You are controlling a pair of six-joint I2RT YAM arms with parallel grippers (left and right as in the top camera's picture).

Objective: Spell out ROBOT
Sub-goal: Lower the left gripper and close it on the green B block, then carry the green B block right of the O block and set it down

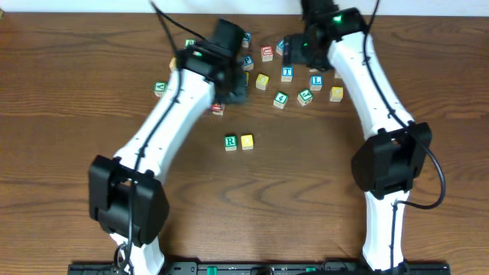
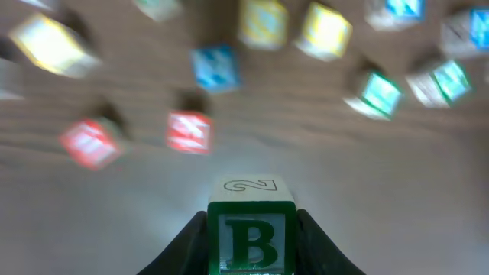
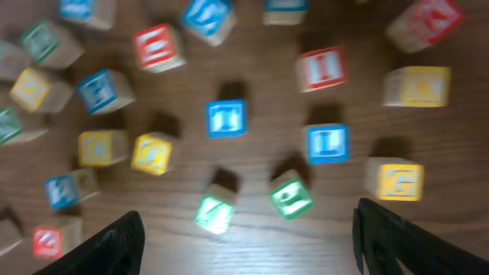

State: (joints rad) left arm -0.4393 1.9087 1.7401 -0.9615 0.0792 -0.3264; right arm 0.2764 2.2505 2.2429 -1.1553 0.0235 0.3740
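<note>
Left pincer (image 2: pixel 252 248): clenched on the green-edged wooden cube lettered B (image 2: pixel 249 229), one finger on each side face. The B faces the wrist camera and a 2 shows on top.
B cube position: over the left-centre part of the cube scatter. It looks lifted off the dark brown wooden tabletop (image 1: pixel 76 92), though we cannot be sure.
Right pincer (image 3: pixel 248 210): released, fingers spread wide, holding nothing, hovering over the far-right scatter.
Row so far: the green R cube (image 1: pixel 231 142) sits near the middle with a yellow cube (image 1: pixel 247 141) just beside it on the right. We cannot read the yellow cube's letter.
Handling: we judge these cubes light, rigid and not fragile, with painted faces that may be a little slick.
Hold: best taken across two opposite flat faces, square-on at mid-height, so the cube cannot twist.
Likely next: B probably goes to the right of the yellow cube.
Blue T cube (image 3: pixel 227 118): loose in the scatter under the right pincer.
</note>
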